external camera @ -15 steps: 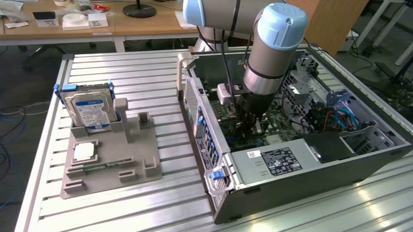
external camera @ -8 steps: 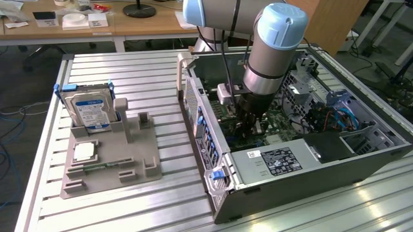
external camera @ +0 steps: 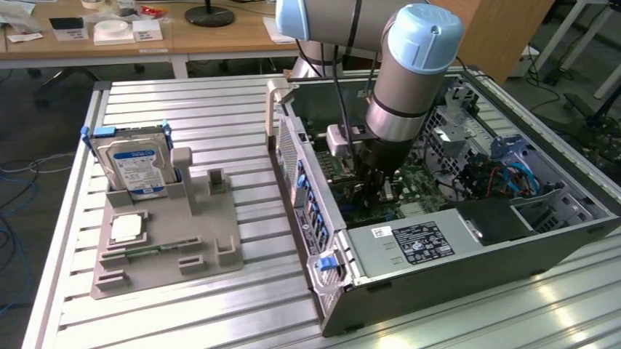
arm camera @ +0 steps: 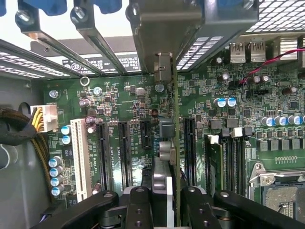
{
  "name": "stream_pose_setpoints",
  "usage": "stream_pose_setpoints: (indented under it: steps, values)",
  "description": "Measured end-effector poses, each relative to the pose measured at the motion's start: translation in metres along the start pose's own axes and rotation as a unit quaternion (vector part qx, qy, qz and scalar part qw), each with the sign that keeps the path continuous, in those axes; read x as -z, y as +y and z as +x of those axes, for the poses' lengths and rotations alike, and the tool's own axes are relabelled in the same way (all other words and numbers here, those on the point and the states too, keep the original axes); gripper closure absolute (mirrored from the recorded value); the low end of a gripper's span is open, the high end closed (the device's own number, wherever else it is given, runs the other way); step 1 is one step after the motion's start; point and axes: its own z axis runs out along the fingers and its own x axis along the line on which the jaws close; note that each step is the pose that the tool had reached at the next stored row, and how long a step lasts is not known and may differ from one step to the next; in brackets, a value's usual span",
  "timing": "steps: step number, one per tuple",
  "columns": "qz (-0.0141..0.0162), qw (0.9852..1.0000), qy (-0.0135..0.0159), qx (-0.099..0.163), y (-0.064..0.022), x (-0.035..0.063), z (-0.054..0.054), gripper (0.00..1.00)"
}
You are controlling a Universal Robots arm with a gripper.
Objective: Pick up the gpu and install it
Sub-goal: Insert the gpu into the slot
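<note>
Pincer (arm camera: 164, 198) is down inside the open computer case (external camera: 543, 233), fingers (arm camera: 138, 202) drawn partway in and clamped on the gpu (arm camera: 167, 148), one on each face of the card. In the exterior view the pincer (external camera: 374, 174) sits low over the motherboard (external camera: 412, 196), on the end of the one arm, which reaches straight down.

The gpu is not out ahead anywhere: it is in the grip, standing on edge, seen as a thin green line with grey parts along it. Its long axis runs away from the pincer toward the case's vented rear wall, parallel to the slots on the motherboard (arm camera: 119, 95). The card's edge lies right alongside the long black slot (arm camera: 189, 152), between that slot and a shorter black slot (arm camera: 145, 133). Cannot tell if the edge is already touching the slot or just above it.

The white slot (arm camera: 81, 162) and the memory slots (arm camera: 228, 162) are further off on either side. Out on the bench (external camera: 194, 116), a hard drive (external camera: 136, 163) stands in the grey fixture (external camera: 185, 254), well apart from the case.
</note>
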Motion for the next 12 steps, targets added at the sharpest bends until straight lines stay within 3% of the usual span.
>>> stream_pose_setpoints:
  steps: [3,12]
  values:
    - [0.0004,1.0,0.0042,0.0,-0.0007,-0.0001,-0.0003,0.72]
    - [0.0004,1.0,0.0047,0.0,-0.0008,-0.0001,-0.0008,0.72]
